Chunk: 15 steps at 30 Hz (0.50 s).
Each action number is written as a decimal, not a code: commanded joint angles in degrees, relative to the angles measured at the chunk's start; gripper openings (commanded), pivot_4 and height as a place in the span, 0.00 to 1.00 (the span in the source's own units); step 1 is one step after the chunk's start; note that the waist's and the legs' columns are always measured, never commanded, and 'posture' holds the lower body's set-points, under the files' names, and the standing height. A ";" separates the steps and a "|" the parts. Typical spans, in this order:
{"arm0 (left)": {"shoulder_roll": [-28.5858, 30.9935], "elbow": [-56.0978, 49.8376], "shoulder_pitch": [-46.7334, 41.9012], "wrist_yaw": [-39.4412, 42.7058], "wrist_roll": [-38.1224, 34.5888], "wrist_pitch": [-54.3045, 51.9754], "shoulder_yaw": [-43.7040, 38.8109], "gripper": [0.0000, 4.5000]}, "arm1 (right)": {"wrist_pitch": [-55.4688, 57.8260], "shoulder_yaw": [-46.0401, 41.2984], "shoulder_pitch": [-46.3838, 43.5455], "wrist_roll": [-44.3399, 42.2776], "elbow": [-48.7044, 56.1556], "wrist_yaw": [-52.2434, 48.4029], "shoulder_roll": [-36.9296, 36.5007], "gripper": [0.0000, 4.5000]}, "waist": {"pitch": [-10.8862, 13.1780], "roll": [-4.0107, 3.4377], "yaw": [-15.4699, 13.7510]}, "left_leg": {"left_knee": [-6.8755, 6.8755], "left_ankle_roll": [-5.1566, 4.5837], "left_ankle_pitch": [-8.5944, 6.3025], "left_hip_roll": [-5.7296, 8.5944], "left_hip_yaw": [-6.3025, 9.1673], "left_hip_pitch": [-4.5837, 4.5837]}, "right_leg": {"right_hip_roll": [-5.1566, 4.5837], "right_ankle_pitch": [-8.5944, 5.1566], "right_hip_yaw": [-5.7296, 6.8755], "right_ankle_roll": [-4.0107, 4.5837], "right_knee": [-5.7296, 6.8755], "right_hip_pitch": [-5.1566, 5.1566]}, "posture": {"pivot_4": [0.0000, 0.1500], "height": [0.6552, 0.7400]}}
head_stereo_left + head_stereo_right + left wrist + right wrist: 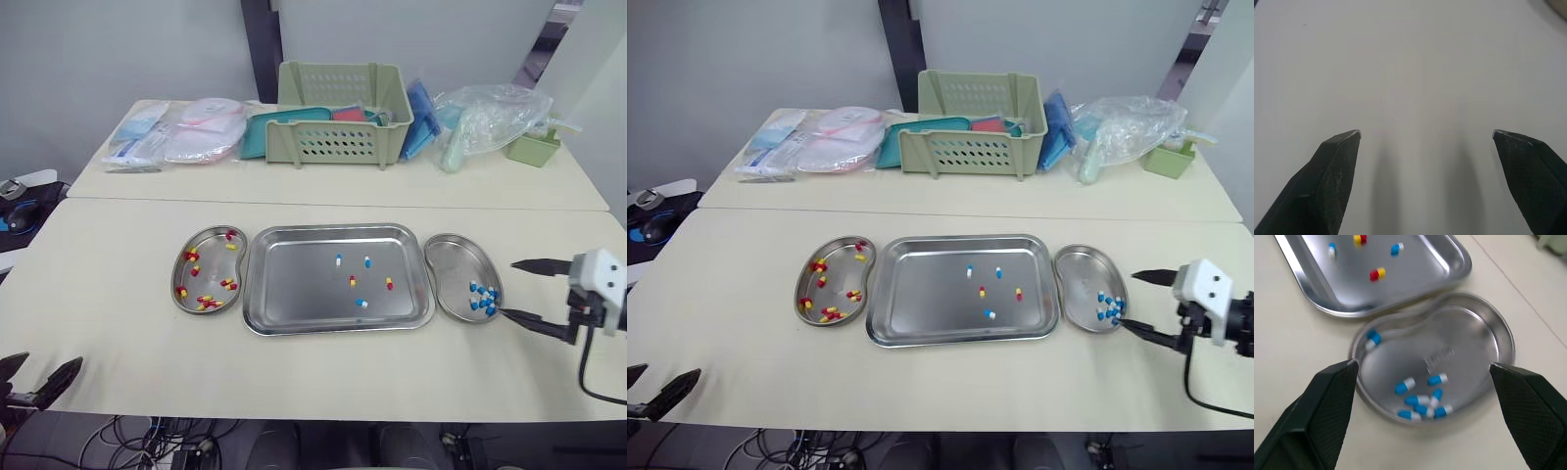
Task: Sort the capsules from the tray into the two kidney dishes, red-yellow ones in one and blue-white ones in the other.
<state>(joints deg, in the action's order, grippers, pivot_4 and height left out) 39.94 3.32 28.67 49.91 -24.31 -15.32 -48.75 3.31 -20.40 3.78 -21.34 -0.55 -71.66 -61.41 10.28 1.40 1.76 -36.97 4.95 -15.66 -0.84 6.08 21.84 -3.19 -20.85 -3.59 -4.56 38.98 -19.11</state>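
Starting at the far left, the left gripper (54, 358) hangs over the near edge of the table (118, 323), fingers spread and holding nothing, well apart from the tray. A reach from there has to pass over or beside the left kidney dish (209, 266), which holds the red-yellow capsules (204, 302). A low pass could clip its rim and skid or tip the light steel dish, spilling what is already sorted.

On the tray (294, 284), 5 capsules remain near the middle: 3 blue-white capsules (338, 260) and 2 red-yellow ones, lying near each other. They are small, rounded and smooth on polished metal, so an off-centre pinch would likely squirt one sideways or set it rolling. Closing on a spot where 2 colours lie near could also catch the wrong one.

The right kidney dish (453, 264) carries a cluster of blue-white capsules toward its outer side. The right gripper (507, 288) is released and empty just beside that dish's outer rim, its nearer fingertip almost at the rim. Moving toward the tray without lifting first could shove the dish against the tray or scatter the cluster. The red-yellow capsule nearest this arm belongs in the far dish, so dropping it close by would mix the colours.
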 commanded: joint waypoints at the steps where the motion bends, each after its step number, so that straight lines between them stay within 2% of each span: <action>1: 0.01 0.47 1.81 1.22 0.57 3.57 -0.64 0.99 | -3.94 -1.85 -0.74 1.64 -6.82 -3.74 -2.94 1.00 | 0.00 0.00 0.01 | 0.01 0.00 0.00 0.00 -0.01 0.00 | 0.00 0.00 0.00 0.00 -0.01 0.00 | 1.00 1.00; 6: -0.58 0.54 3.03 1.12 0.17 4.85 -0.32 0.99 | -6.12 -0.48 -3.80 3.10 -12.73 -4.42 -3.43 1.00 | 0.04 -0.10 0.20 | 0.02 0.00 0.00 -0.02 -0.05 -0.02 | 0.01 0.00 -0.03 0.00 0.02 -0.02 | 1.00 1.00; 15: -0.55 0.48 3.17 1.13 -0.12 5.41 0.08 0.99 | -7.78 0.57 -4.76 4.33 -14.64 -4.78 -2.86 1.00 | 0.06 -0.13 0.28 | 0.02 0.00 0.00 -0.03 -0.04 -0.01 | 0.02 0.00 -0.03 0.00 0.03 -0.02 | 1.00 1.00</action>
<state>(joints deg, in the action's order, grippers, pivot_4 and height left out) 39.09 4.33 31.41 50.80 -24.01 -10.74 -48.65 -3.31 -18.99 -0.71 -16.95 -15.02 -76.18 -63.71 10.33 1.27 2.04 -36.94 4.96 -15.66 -0.86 6.04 21.83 -3.17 -20.85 -3.63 -4.56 39.01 -19.13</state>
